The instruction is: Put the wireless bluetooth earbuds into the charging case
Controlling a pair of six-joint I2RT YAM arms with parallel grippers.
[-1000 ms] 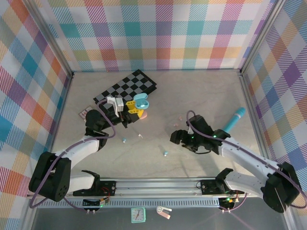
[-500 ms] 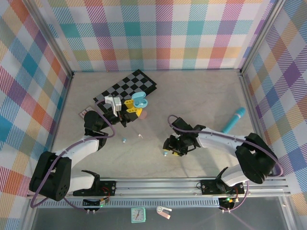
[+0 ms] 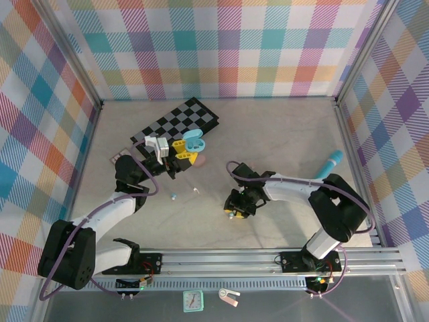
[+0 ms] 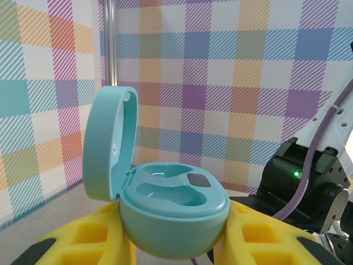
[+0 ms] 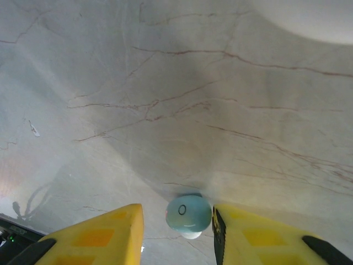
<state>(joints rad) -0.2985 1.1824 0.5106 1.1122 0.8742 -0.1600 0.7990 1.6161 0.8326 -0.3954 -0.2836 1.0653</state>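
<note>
Left gripper: the left gripper (image 3: 182, 150) is clamping its yellow fingers (image 4: 259, 234) on the lower shell of a teal, pebble-shaped plastic charging case (image 4: 175, 218), one finger on each side, and is holding it clear of the table.
Charging case: the charging case is sitting upright in that grip. Its hinged lid (image 4: 110, 146) is standing open on the left of the left wrist view, and two moulded wells in its top face are facing up.
Case position: from overhead, the charging case is hanging just beside the near edge of a black-and-white checkered mat (image 3: 177, 123), on the left half of the table.
Right gripper: the right gripper (image 5: 177, 218) is reaching down to the pale, veined stone-pattern table (image 5: 220, 83) near its middle. Its yellow fingers are standing apart, bracketing a small, round teal plastic earbud (image 5: 188, 214).
Teal earbud: the teal earbud is lying on the table between those fingers. It is sitting close against the finger on the right of the right wrist view, though actual contact cannot be told, and a clear gap is showing to the other finger.
Loose buds: a tiny teal bud (image 3: 173, 196) and a tiny white bud (image 3: 196, 192) are lying on the table between the two grippers, apart from each other.
Cylinder: a long teal cylinder (image 3: 328, 166) is lying toward the right side, well apart from the right gripper.
</note>
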